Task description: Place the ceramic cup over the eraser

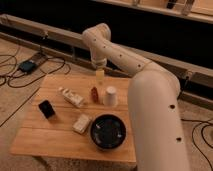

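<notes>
No writing is legible anywhere; the pincer (pixel 100 76) hovers over the far edge of the table (pixel 55 132).

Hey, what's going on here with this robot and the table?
A one-armed robot is reaching over a wooden table. Its gripper hangs open above the table's far edge, holding nothing. The ceramic cup sits on the table close by, a little nearer the camera, not yet picked up. The black eraser it should cover lies uncovered, well apart, toward the picture's left.
</notes>
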Robot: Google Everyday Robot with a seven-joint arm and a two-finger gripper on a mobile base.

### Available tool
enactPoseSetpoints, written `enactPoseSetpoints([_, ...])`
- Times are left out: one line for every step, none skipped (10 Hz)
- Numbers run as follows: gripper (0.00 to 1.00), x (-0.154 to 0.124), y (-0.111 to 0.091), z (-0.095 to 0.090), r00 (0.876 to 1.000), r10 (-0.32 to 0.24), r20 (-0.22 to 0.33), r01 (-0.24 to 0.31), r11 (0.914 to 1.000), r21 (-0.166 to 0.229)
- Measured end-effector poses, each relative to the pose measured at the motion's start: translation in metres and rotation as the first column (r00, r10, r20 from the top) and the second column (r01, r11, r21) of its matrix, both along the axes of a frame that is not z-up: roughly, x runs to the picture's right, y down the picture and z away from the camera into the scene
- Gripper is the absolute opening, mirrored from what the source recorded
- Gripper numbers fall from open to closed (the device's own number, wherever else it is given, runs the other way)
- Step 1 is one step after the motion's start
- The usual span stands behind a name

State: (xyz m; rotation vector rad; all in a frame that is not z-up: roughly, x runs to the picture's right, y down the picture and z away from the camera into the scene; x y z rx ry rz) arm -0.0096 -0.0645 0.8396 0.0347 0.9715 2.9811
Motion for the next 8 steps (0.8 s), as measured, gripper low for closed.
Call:
enactPoseSetpoints([0.8,0.006,0.009,0.004,1.0,0.003,-0.006,-0.003,0.9999,-0.012])
enactPoseSetpoints([0.8,0.014,0.02,0.009,1.0,0.008,-0.013,-0.008,0.9995,-0.032])
enactPoseSetpoints([0.8,0.02,0.029,0.015,1.0,0.013,-0.018,-0.014,0.9988,-0.047])
enactPoseSetpoints([0.8,0.025,0.034,0.02,1.0,0.017,-0.023,-0.019,0.9983,-0.056])
enactPoseSetpoints([0.8,0.03,0.04,0.025,0.999,0.023,-0.028,-0.025,0.9976,-0.064])
enactPoseSetpoints([0.8,0.034,0.045,0.03,0.999,0.033,-0.031,-0.035,0.9968,-0.071])
enactPoseSetpoints([0.8,0.035,0.049,0.034,0.999,0.039,-0.032,-0.042,0.9964,-0.073])
enactPoseSetpoints([0.8,0.034,0.052,0.038,0.999,0.043,-0.033,-0.045,0.9962,-0.074])
